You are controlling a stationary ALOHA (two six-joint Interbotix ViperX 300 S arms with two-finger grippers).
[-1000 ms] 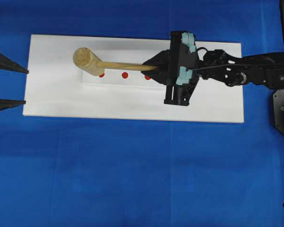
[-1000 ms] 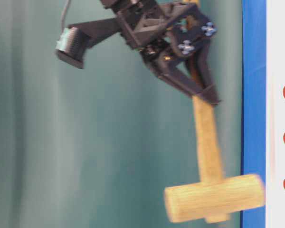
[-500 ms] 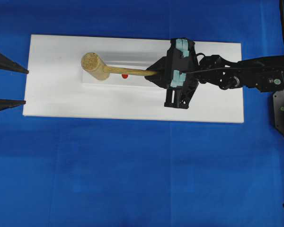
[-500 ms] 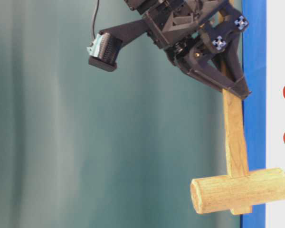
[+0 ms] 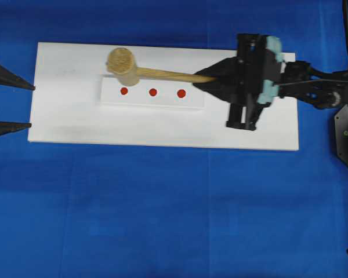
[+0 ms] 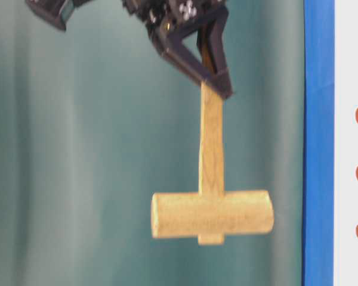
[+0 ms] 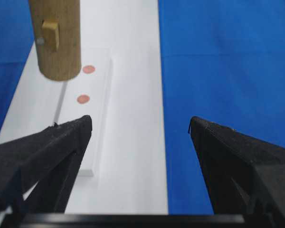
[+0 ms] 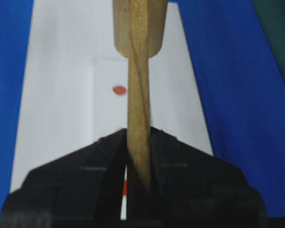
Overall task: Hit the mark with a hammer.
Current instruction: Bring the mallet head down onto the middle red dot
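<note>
The hammer [image 5: 162, 74], a light-tan wooden mallet, hangs in the air with my right gripper [image 5: 213, 78] shut on the end of its slim handle [image 8: 138, 95]. Its thick head [image 5: 122, 61] sits just beyond the far edge of a raised white strip [image 5: 139, 99] that carries three red marks [image 5: 124, 91], [image 5: 153, 92], [image 5: 181, 93]. In the table-level view the head [image 6: 212, 213] stands well off the board, touching nothing. My left gripper [image 7: 140, 123] rests open and empty at the board's left end, with the head [image 7: 57, 38] and two marks [image 7: 89, 69] ahead of it.
The strip lies on a long white board [image 5: 249, 136] on a blue cloth [image 5: 162, 208]. Part of a black arm base [image 5: 345, 133] stands at the right edge of the overhead view.
Half a second ago the head was down over the left mark. Now my right arm has pulled back to the right and lifted the hammer, so all three marks show. The left gripper has not moved.
</note>
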